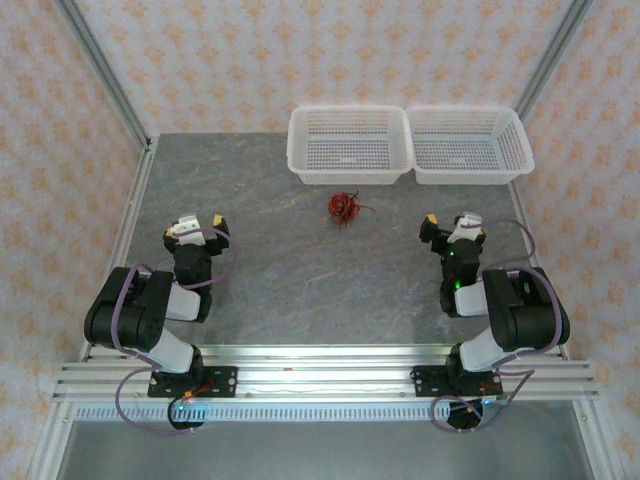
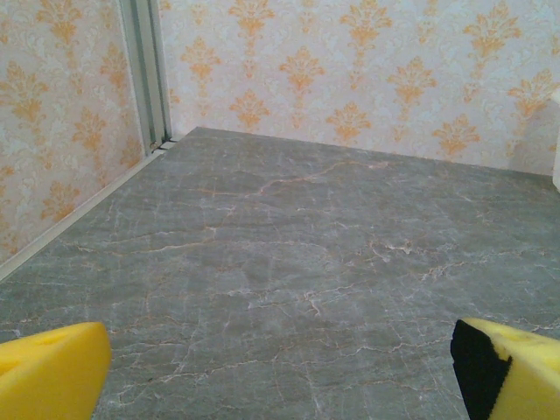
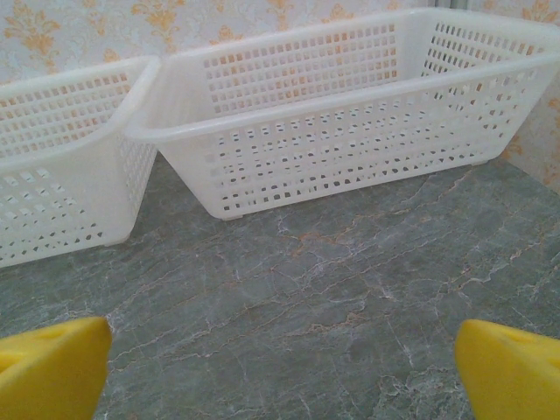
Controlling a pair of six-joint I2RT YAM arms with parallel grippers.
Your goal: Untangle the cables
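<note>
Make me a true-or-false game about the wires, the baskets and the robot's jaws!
1. The cables lie inside a basket. False: they lie bunched on the table, in front of the baskets.
2. The two baskets stand side by side. True.
3. The left jaws hold the cables. False: the left jaws and the right jaws are open and hold nothing; the cables lie apart from both.
4. The cables are mostly red. True.
5. The baskets are black. False: they are white.
</note>
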